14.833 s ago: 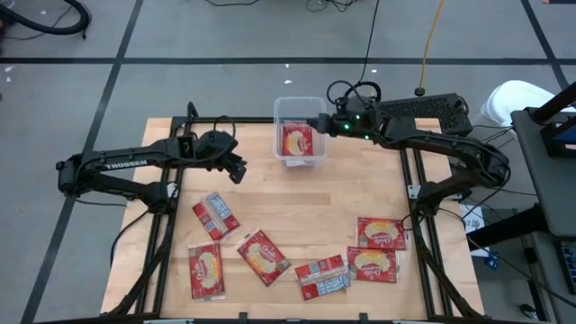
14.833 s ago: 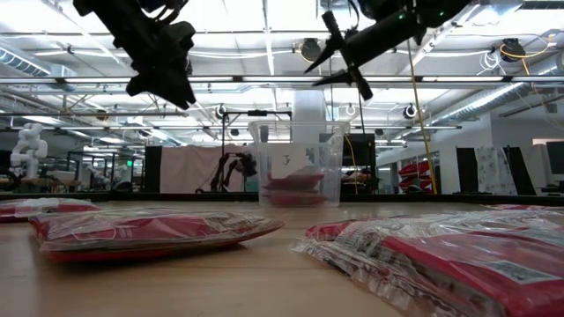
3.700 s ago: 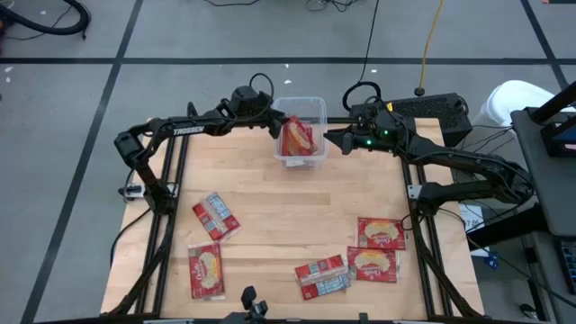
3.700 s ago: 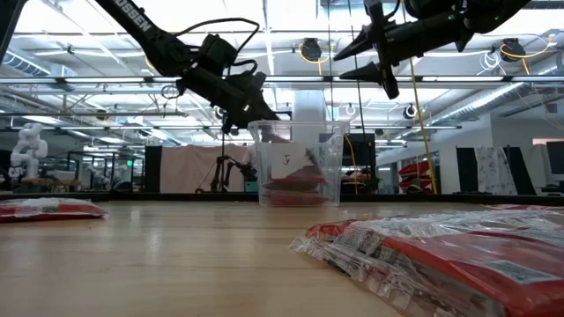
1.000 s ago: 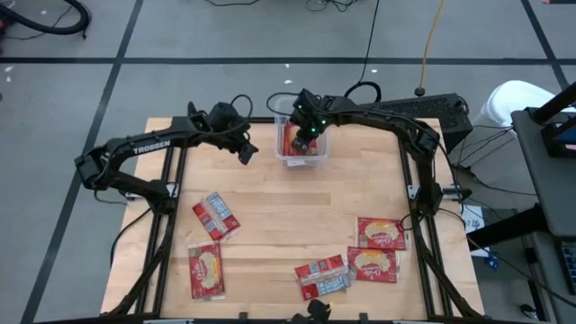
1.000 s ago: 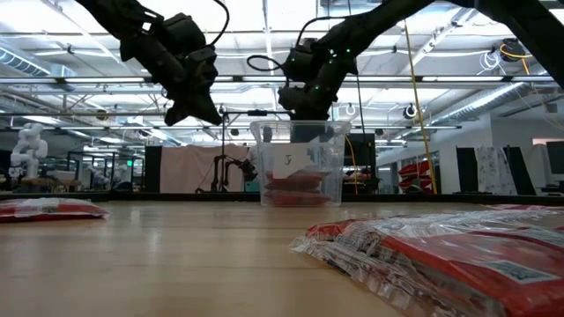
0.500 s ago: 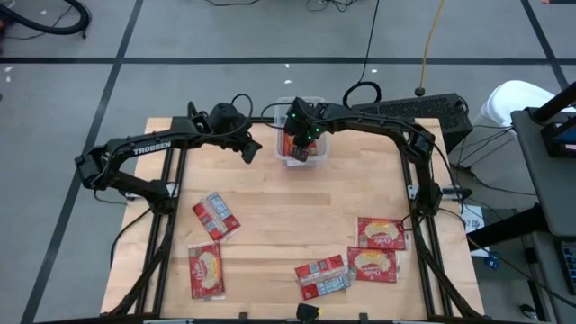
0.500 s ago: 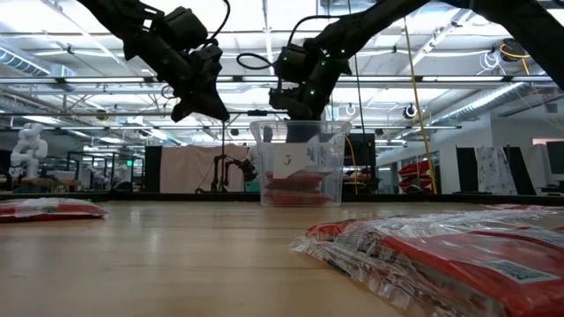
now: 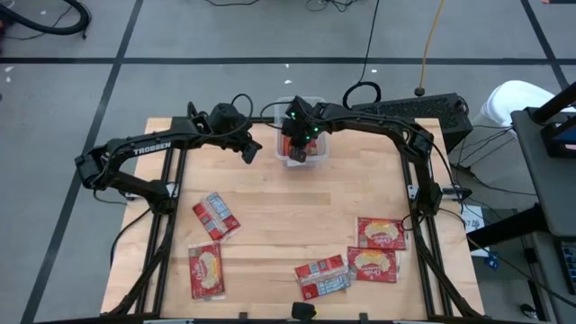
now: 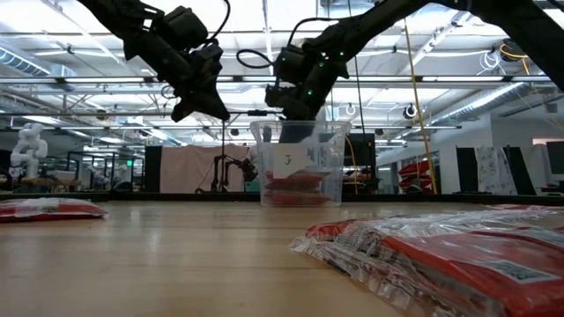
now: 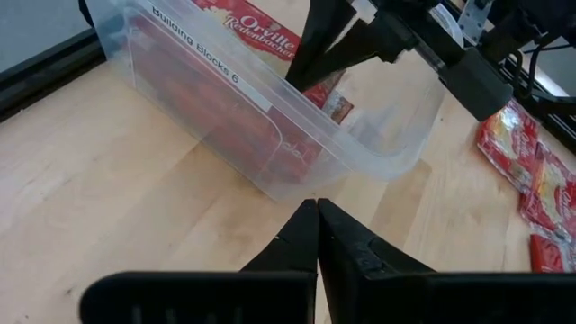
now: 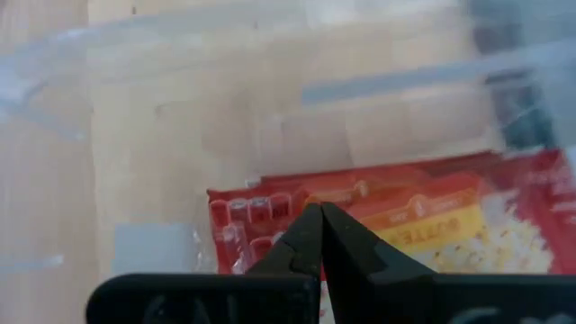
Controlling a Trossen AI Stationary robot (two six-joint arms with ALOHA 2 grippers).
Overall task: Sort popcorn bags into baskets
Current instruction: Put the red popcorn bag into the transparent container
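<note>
The clear plastic tub (image 9: 281, 160) stands at the table's far middle and holds several red popcorn packets (image 10: 295, 187). My right gripper (image 12: 315, 211) is shut and points down into the tub over the top packet (image 12: 405, 225). In the left wrist view its fingers (image 11: 310, 67) reach past the tub's rim. My left gripper (image 11: 317, 209) is shut, holds nothing and hovers above the table just left of the tub (image 11: 270, 117). Several more packets lie flat on the near half of the table, among them one at the left (image 9: 215, 216) and one at the right (image 9: 382, 232). My right gripper's shut fingers come from above into the tub, right over the near end of the top packet (image 12: 270, 211). I cannot tell whether the tips touch it.
Loose packets lie at the near left (image 9: 205, 270), near middle (image 9: 322, 276) and near right (image 9: 373, 264). Bare wood lies between them and the tub. In the low view, packets fill the near right foreground (image 10: 441, 255) and one lies at the left (image 10: 48, 209).
My right gripper has shifted a little toward the table's left over the tub. My left gripper has edged slightly toward the tub. Both have stayed almost still over the last half second.
</note>
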